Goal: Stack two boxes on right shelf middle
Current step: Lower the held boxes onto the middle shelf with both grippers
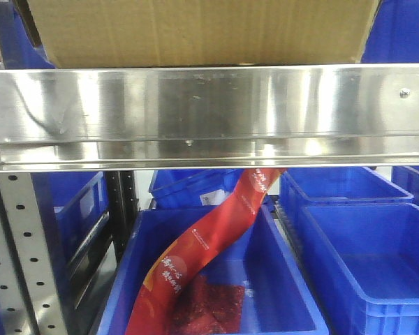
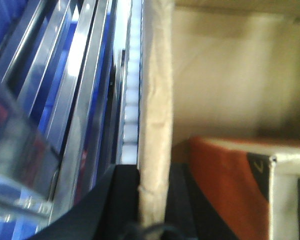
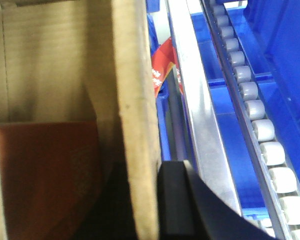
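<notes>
A: What does the left pincer (image 2: 152,220) do?

B: At the bottom middle of its wrist view, its dark fingers sit on both sides of the pale wall of the cardboard box (image 2: 157,115); it is clamped on this wall. The wall runs straight up the frame.

A: And the right pincer (image 3: 145,200)?

B: One black finger (image 3: 182,200) presses the outside of the box wall at the lower middle. The inner finger is hidden in shadow, so I cannot tell the grip.

A: Where is the box?

B: In the front view it fills the upper part, with its long axis left to right, just above the shiny shelf rail (image 1: 209,105). Inside it lies an orange-red item (image 2: 225,185). Below the rail stand blue bins (image 1: 363,244), one with a red banner (image 1: 209,244).
</notes>
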Tool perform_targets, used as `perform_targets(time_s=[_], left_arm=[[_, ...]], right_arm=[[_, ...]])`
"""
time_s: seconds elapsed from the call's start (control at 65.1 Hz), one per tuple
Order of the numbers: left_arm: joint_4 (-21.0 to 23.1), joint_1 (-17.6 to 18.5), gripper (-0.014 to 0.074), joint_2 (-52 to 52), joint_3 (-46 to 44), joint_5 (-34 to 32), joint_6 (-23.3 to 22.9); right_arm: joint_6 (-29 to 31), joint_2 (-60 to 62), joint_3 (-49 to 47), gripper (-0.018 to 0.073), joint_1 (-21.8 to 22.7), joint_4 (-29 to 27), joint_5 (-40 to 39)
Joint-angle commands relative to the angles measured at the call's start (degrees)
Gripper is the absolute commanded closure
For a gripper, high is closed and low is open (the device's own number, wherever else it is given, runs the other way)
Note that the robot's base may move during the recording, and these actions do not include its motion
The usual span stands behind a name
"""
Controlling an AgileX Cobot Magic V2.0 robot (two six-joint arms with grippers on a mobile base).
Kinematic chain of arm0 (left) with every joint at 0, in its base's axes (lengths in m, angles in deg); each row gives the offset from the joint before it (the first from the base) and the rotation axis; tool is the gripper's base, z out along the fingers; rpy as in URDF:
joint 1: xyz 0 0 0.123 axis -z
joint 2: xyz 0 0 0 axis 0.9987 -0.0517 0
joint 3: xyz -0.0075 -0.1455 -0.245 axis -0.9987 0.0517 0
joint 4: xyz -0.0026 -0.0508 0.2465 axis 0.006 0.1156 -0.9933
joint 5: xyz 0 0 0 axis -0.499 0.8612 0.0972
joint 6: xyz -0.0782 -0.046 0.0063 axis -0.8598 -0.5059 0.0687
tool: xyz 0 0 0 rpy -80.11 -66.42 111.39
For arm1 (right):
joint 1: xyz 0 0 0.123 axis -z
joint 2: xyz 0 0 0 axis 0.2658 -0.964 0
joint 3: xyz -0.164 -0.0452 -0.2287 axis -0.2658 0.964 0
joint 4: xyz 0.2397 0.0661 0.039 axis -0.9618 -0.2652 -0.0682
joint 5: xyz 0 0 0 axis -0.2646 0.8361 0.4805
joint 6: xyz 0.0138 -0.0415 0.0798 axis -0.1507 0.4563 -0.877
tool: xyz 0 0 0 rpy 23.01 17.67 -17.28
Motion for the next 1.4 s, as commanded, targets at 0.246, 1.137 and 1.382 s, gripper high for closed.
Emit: perform_targets(time_s=[0.246,1.137,1.382], left_arm=[[-1.06,-0.29,0.0354,0.41,-0.27,-3.40,2.61],[8.80,-0.29,0.0690,3.30,-1.64,-6.05,15.86],[11.14,-0.29,0.0690,10.45,15.27,-20.54,15.76]], right_arm=[[1.45,-0.52,-0.42,0.0209,0.42,2.99,-2.39],[9.44,6.49,1.45,0.0720,0.42,3.15,-7.34],[8.71,14.47,21.23,0.0720,0.82,3.11,-27.42]])
